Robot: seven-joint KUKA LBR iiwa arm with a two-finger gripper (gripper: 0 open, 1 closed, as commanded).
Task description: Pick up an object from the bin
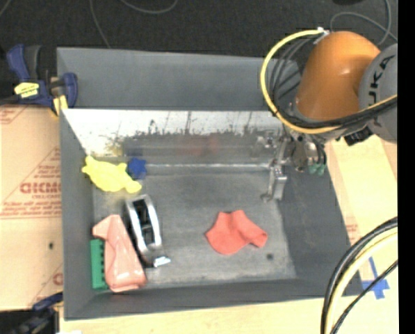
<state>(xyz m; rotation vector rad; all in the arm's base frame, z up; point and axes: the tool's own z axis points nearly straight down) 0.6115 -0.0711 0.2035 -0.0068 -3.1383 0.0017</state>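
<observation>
Gripper (pixel 272 195) hangs low by the right wall of the bin (pixel 193 82), over bare floor; cannot tell whether the jaws are apart or together. Nearest thing is a crumpled red rag (pixel 235 233), front-middle, near the gripper but apart from it. Other things lie in a heap (pixel 120 250) along the left wall.
</observation>
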